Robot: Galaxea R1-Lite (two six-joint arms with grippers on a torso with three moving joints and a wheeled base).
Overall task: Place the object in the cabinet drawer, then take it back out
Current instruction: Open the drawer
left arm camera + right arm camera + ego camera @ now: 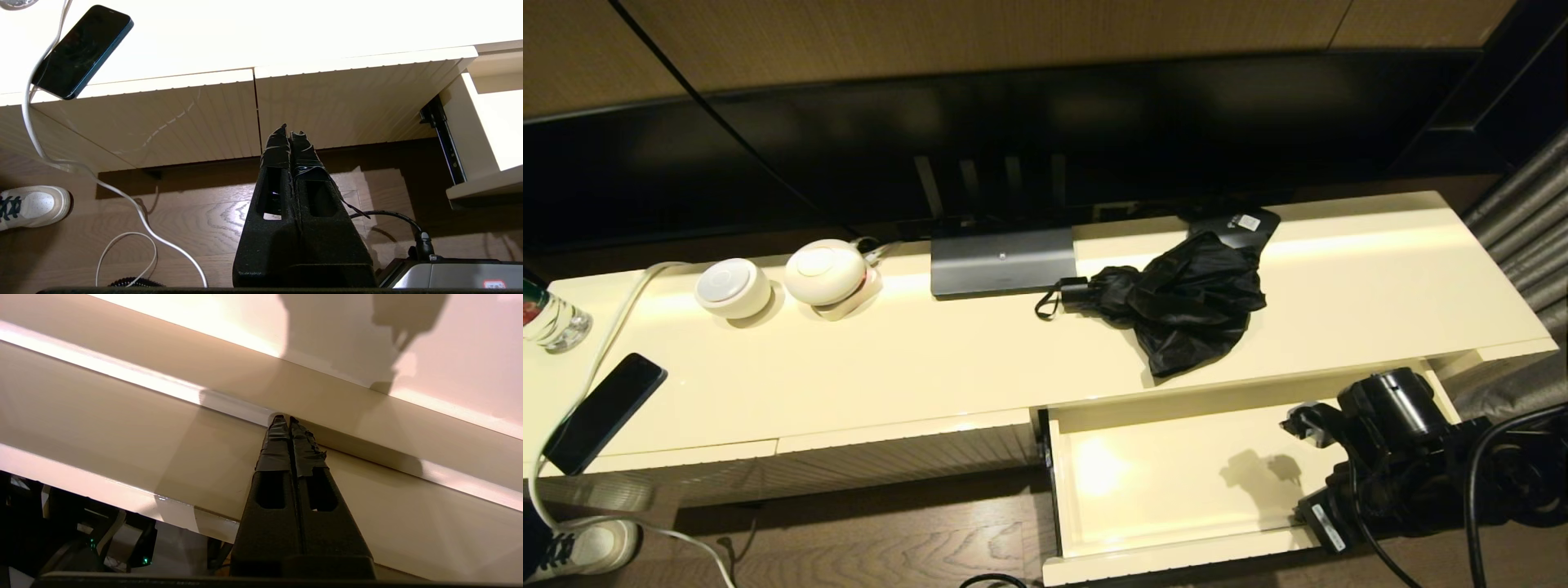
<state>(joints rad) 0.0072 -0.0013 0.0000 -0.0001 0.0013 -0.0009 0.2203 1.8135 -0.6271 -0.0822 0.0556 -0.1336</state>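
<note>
The object, a black compact umbrella (1184, 298) with loose folds, lies on the cream cabinet top (915, 359), its handle and wrist loop pointing left. Just below it the cabinet drawer (1176, 563) stands pulled out, and its floor shows nothing inside. My right gripper (1297, 425) hangs over the drawer's right part, shut and holding nothing. In the right wrist view its tips (288, 418) point at the drawer's inner surface (122, 428). My left gripper (289, 130) is parked low before the ribbed front panels (163, 118), shut and holding nothing.
On the cabinet top stand a grey TV base (1003, 261), two round white devices (733, 287), a phone (605, 412) on a white cable, a bottle (551, 318) and a small black box (1241, 224). A person's shoe (580, 547) rests on the wooden floor at the left.
</note>
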